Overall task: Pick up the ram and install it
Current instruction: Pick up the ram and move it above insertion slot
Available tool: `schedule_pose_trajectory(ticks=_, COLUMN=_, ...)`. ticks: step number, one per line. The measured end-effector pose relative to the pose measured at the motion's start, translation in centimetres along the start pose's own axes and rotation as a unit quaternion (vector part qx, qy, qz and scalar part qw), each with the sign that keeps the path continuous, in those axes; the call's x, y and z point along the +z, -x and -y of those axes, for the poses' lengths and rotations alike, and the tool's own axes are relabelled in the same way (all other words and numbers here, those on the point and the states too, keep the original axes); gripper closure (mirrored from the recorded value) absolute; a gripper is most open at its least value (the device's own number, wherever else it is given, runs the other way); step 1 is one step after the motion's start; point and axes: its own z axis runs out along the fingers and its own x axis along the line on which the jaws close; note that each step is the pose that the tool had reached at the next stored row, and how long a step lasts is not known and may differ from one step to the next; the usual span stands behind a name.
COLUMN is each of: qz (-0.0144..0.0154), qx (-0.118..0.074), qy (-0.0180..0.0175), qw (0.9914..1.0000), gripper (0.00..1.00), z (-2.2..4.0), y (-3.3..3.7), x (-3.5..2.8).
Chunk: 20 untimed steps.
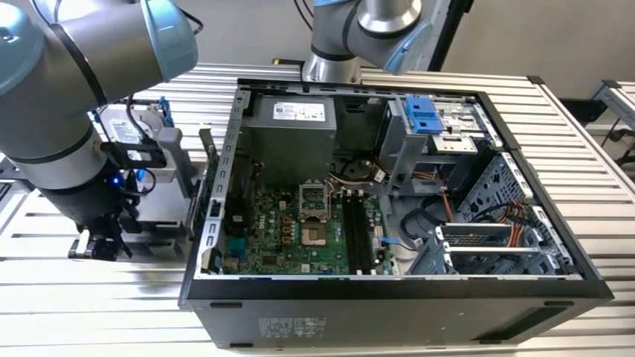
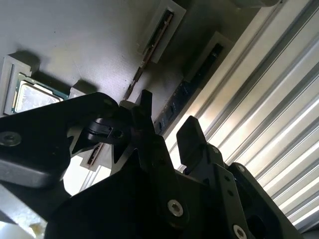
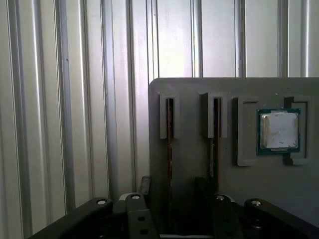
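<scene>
On the ribbed metal tabletop (image 3: 65,99) lies a flat grey slotted holder tray (image 3: 249,189). Two narrow ram sticks (image 3: 170,132) stand in neighbouring slots, with a square silver processor chip (image 3: 279,130) recessed beside them.

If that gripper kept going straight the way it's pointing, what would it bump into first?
Most likely the ram, standing on edge in the grey holder. The gripper points straight at it, its open fingers on either side. Depth is hard to judge, so the gap is unclear.
</scene>
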Motion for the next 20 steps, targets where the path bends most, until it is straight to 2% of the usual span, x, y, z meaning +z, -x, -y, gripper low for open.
schedule_pose_trajectory(ticks=6, qz=0.0000, qx=0.000, qy=-0.0001, qw=1.00000, gripper=0.00, z=0.00, y=0.00, x=0.00)
schedule_pose_trajectory(ticks=7, qz=0.0000, qx=0.000, qy=-0.0002, qw=1.00000, gripper=1.00, z=0.00, y=0.00, x=0.00)
schedule_pose_trajectory(ticks=20, qz=0.0000, qx=0.000, qy=-0.0005, qw=1.00000, gripper=1.00, z=0.00, y=0.00, x=0.00)
